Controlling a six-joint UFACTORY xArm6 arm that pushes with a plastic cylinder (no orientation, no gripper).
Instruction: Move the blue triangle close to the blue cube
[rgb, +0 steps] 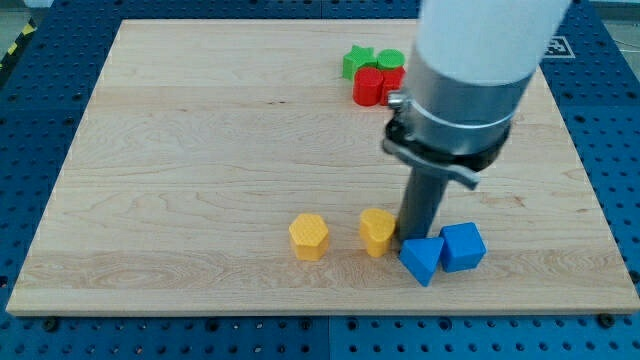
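presently: tip behind blue triangle, which touches blue cube; closing step seems done; fingers: none fitted; next: withdraw cleanly.

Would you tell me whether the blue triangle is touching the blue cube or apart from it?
Touching: the blue triangle meets the blue cube with no wood visible between them. My tip sits at the triangle's upper left edge.

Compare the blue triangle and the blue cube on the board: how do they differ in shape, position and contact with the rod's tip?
The blue triangle is wedge-shaped with a pointed corner; the blue cube is boxy with square faces. The triangle lies toward the view's left and slightly lower; the cube sits to its right. My tip stands right at the triangle's upper edge, while the cube is clear of it. Both are blue, and they appear to touch.
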